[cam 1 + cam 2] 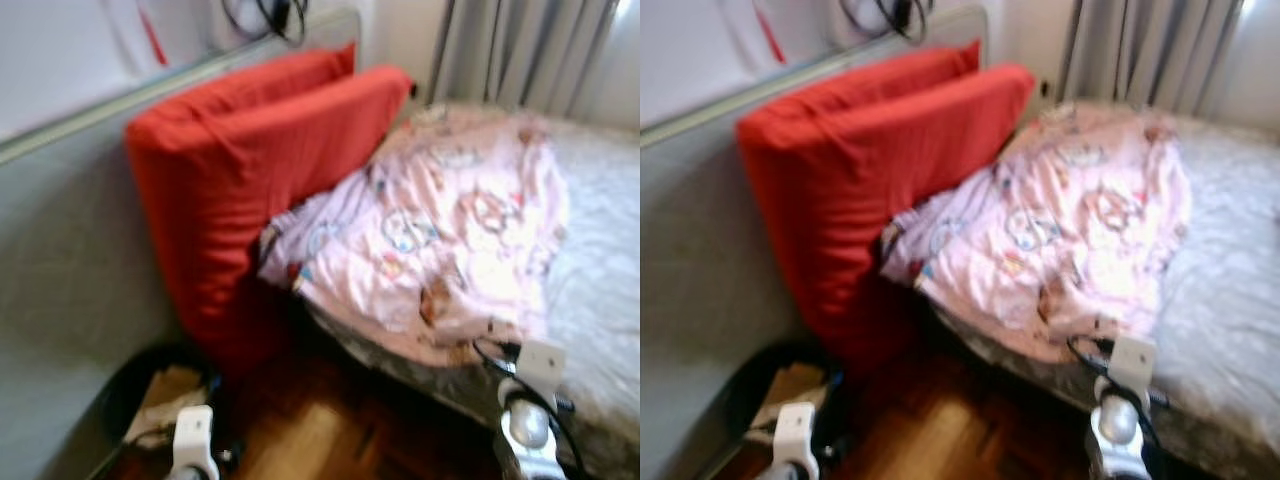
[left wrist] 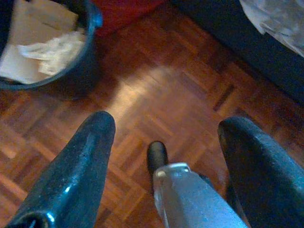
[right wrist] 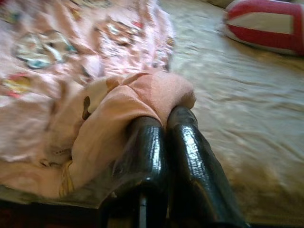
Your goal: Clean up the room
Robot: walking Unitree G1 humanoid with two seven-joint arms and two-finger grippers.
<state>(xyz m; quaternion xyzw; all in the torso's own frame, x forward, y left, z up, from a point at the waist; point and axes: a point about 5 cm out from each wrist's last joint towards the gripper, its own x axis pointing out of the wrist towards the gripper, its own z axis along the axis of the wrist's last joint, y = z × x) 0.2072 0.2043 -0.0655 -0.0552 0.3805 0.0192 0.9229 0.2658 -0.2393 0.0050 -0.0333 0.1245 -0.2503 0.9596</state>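
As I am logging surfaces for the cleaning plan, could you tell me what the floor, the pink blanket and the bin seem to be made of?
Floor: wood parquet, apparently varnished, with small reddish-brown blocks and a soft sheen. Pink blanket: soft printed fabric, rumpled into folds, pinched by the right gripper. Bin: dark and smooth-walled, probably plastic.

We see grey curtains [image 1: 530, 50] hanging behind the bed, a grey mattress stood on its side along the wall, black cables [image 1: 265, 15] dangling above it, and a parquet floor [image 2: 180, 90] of reddish-brown wood below.
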